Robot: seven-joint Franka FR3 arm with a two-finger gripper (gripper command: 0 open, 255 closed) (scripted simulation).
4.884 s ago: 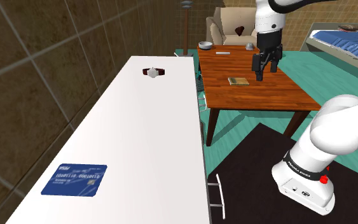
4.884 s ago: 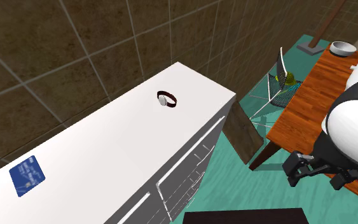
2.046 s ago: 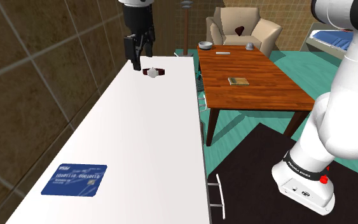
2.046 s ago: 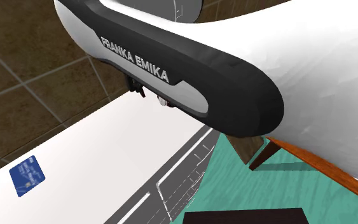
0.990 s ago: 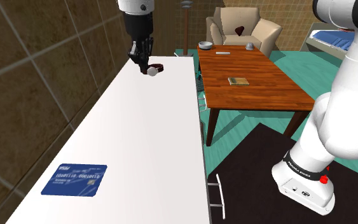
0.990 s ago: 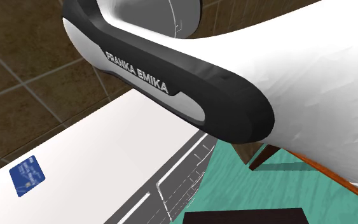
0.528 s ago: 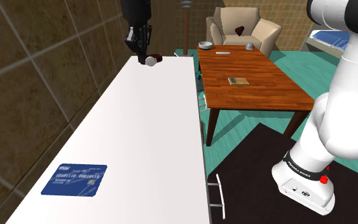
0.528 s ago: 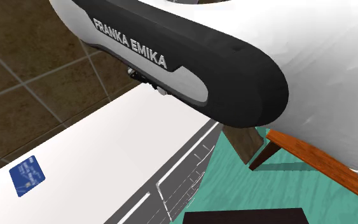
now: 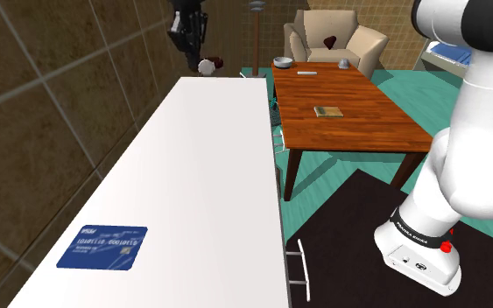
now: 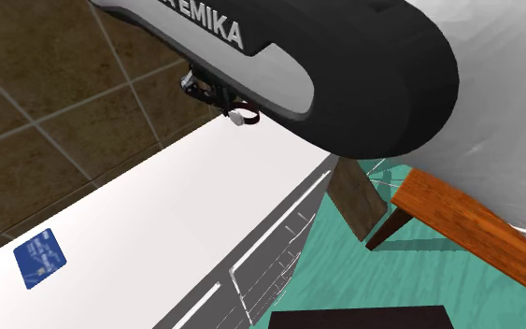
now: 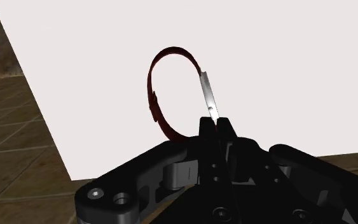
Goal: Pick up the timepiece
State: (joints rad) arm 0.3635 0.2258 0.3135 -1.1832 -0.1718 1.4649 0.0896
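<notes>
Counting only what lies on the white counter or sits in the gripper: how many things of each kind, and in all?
Wristwatch: 1, clasped in the gripper
Blue card: 1, flat on the white counter
Total: 2

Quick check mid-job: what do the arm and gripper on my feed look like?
The arm has rounded white links; a dark band carries white lettering ending in EMIKA. Its base bears small dark lettering and a red button. The gripper is all black, with visible screws.
</notes>
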